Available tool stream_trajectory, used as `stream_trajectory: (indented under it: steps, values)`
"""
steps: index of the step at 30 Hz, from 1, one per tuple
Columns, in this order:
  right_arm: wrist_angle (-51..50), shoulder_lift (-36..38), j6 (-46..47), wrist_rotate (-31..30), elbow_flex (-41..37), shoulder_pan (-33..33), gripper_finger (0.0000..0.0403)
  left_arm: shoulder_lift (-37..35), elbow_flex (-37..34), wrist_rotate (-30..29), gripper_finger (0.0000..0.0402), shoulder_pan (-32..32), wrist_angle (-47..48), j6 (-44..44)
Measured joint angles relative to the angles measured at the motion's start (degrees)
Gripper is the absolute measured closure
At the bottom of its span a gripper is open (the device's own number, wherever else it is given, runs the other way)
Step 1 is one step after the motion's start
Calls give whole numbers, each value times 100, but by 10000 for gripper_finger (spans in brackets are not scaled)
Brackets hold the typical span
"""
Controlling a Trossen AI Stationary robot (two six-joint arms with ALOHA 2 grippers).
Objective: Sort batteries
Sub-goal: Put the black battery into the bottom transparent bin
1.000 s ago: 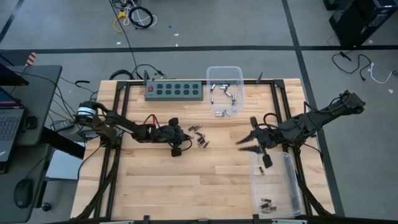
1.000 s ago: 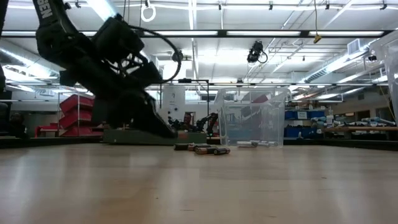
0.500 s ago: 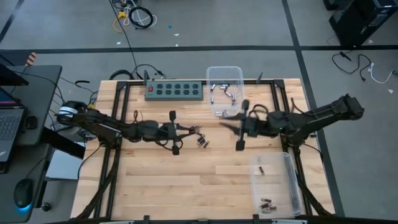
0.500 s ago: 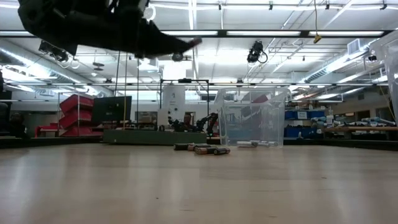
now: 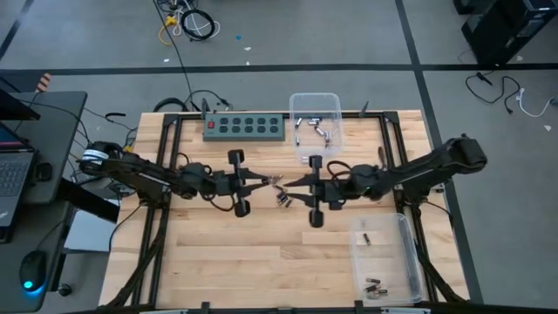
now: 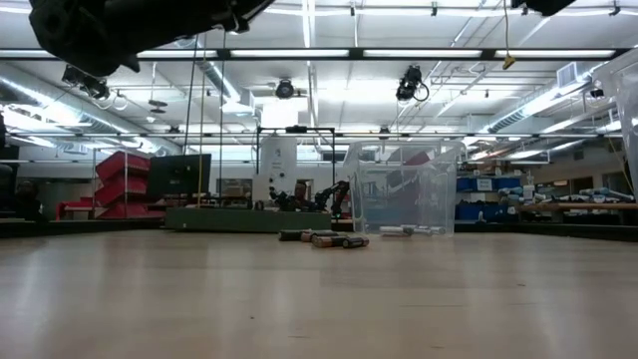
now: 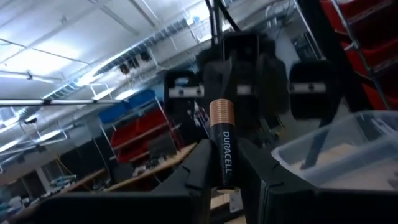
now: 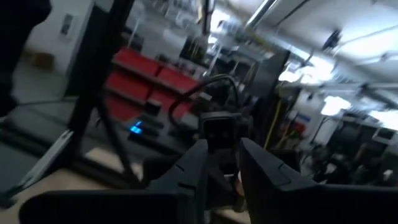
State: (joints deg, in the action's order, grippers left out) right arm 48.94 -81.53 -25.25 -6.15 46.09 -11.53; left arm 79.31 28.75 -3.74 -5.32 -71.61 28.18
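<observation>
My left gripper (image 5: 272, 180) hovers above the table's middle, shut on a black battery with a copper end (image 7: 222, 146). My right gripper (image 5: 293, 183) faces it fingertip to fingertip and stands open (image 8: 230, 177). Its fingers are close to the held battery's copper end. Whether they touch it, I cannot tell. A few loose batteries (image 5: 283, 199) lie on the wood just below both grippers and also show in the low view (image 6: 324, 239). My left gripper pinches the battery's black lower part (image 7: 224, 168) between its two fingers. The fingers come nearly level from the table's left. The copper end (image 7: 221, 112) sticks out past the fingertips toward my right gripper. The battery is lifted clear of the table.
A clear bin (image 5: 315, 95) with silvery batteries stands at the far edge beside a green power strip (image 5: 245, 127). A second clear bin (image 5: 410, 253) at the near right holds a few dark batteries (image 5: 377, 286). Bare wood lies at the near left.
My left gripper has risen from the loose batteries and tipped from pointing down to nearly level, carrying the battery up. My right gripper has swung from beside the near right bin toward the table's left, turning level to face the left gripper.
</observation>
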Motion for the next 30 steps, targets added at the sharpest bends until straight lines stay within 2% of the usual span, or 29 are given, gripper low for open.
stream_trajectory:
  steps: [5,9,16,19,25,30]
  values:
    - [1399,-761,-35,-2,0,186,296,151,2,110,351,-2,-404,-9]
    - [2068,-1170,102,-17,60,313,276,361,7,147,351,-1,-795,-9]
    - [2079,-1627,467,155,477,453,253,815,271,150,351,43,-1041,20]
    - [2071,-1688,451,167,527,453,252,954,413,320,351,45,-1043,129]
    - [2117,-1686,157,419,527,446,259,960,439,409,351,37,-1139,242]
    - [2136,-1686,120,431,527,442,280,960,439,342,351,39,-1128,313]
